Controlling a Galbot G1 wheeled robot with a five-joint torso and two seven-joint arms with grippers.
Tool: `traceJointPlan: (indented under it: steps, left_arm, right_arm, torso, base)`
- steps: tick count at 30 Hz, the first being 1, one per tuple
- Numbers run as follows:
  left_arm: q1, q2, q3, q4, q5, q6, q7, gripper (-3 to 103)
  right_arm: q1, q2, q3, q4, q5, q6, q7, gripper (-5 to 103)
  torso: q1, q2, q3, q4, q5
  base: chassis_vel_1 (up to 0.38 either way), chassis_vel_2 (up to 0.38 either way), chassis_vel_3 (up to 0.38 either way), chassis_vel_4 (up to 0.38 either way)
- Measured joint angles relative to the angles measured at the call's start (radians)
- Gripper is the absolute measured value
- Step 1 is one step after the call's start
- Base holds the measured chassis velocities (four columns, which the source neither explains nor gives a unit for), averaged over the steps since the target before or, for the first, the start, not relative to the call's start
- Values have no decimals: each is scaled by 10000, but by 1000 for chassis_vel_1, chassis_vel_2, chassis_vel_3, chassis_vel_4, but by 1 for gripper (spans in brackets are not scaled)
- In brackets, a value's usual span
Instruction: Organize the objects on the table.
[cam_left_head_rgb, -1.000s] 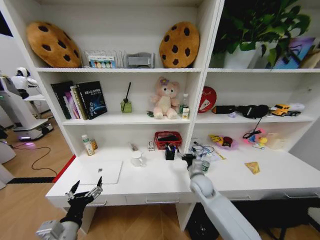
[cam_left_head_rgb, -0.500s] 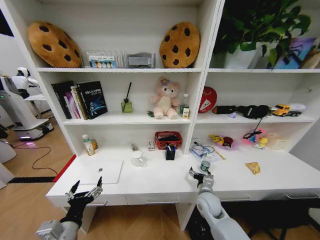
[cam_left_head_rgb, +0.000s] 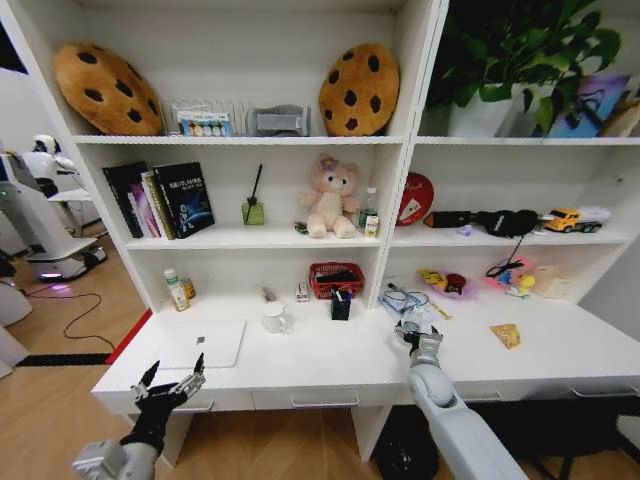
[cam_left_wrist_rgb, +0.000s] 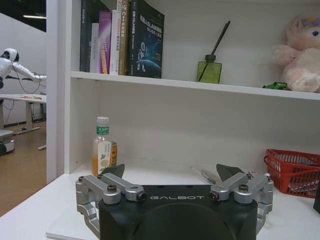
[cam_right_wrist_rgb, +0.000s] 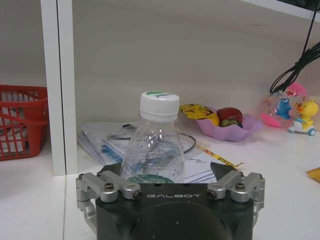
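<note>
Right wrist view shows the right gripper (cam_right_wrist_rgb: 170, 187) at the clear bottle (cam_right_wrist_rgb: 154, 146), with its two jaws on either side of the bottle's lower part; whether they press the plastic I cannot tell, because the black gripper body hides the contact. The bottle stands upright on the white surface (cam_right_wrist_rgb: 35, 200), its long axis vertical and its white cap, with a little green on top, pointing up. Behind it lie some papers (cam_right_wrist_rgb: 107, 142), further back a pink bowl (cam_right_wrist_rgb: 229, 125) with small things inside, and to one side a red basket (cam_right_wrist_rgb: 22, 122) beyond a white shelf post. In the head view the right gripper (cam_left_head_rgb: 420, 338) is over the surface (cam_left_head_rgb: 300, 365) near the post between the two shelf sections, but there the bottle is too small and covered to make out, so only the wrist camera gives its pose. The head view also shows the silver laptop (cam_left_head_rgb: 205, 343), closed and flat on the left part of the surface, long side running left to right. The left gripper (cam_left_head_rgb: 170, 380) is held well above table height before the surface's front edge, fingers spread wide and holding nothing. The left wrist view adds a small white-capped bottle (cam_left_wrist_rgb: 102, 150), upright in the back corner.
</note>
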Motion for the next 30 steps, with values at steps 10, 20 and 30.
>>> traceJointPlan:
  steps: [10,20,30]
  left_arm:
    - [0,0,0,0,0,0,0,100]
    - [0,0,0,0,0,0,0,100]
    - [0,0,0,-1,0,0,0,100]
  right_arm:
    - [-281,-8,-112,496,22,5,-298,65]
    - [-2005,-1358,460,3615,-152,-8,-3750,30]
    - [-7687,-1355,1964,7691,360,-1490,-3344,25]
  torso:
    - [0,0,0,0,0]
    - [0,0,-1,0,-3]
    - [-2,2,-3,-8,-2]
  base:
    - [0,0,0,0]
    - [0,0,0,0]
    - [0,0,0,0]
